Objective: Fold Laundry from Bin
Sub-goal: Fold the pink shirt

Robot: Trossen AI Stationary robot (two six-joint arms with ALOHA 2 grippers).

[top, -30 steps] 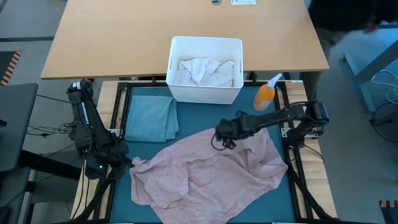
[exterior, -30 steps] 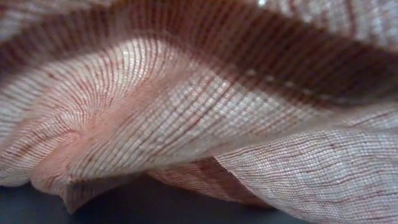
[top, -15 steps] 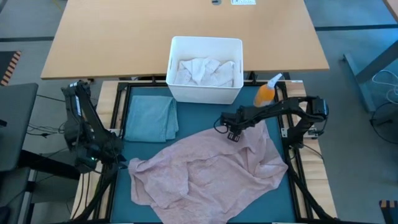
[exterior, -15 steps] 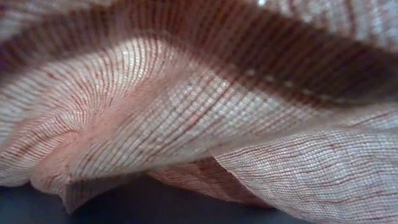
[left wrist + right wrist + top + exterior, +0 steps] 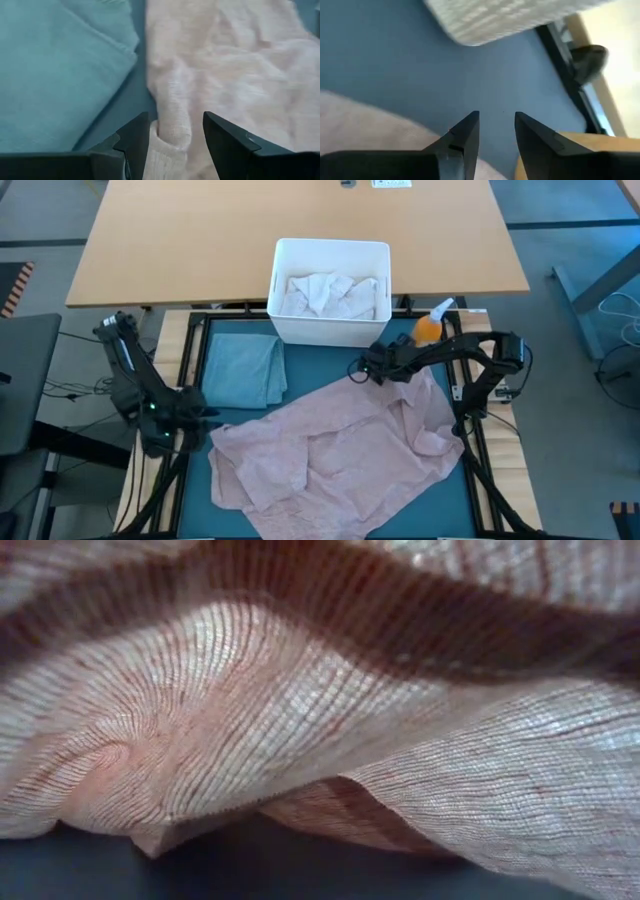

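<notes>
Left gripper [image 5: 200, 416] sits open at the pink shirt [image 5: 340, 455]'s left corner, nothing between its jaws. Shirt lies spread on the mat for folding, folded blue piece [image 5: 240, 370] beside it. Right gripper [image 5: 372, 366] hovers open and empty over the shirt's far edge, just in front of the bin [image 5: 330, 330].

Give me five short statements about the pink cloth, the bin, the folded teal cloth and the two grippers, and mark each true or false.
1. The pink garment lies spread out on the mat. True.
2. The bin is empty. False: white cloth lies in it.
3. The left gripper is open with nothing between its fingers. True.
4. The right gripper grips the pink garment. False: its fingers are open with only blue mat between them.
5. The folded teal cloth lies on top of the pink garment. False: it lies beside it, near the bin.
</notes>
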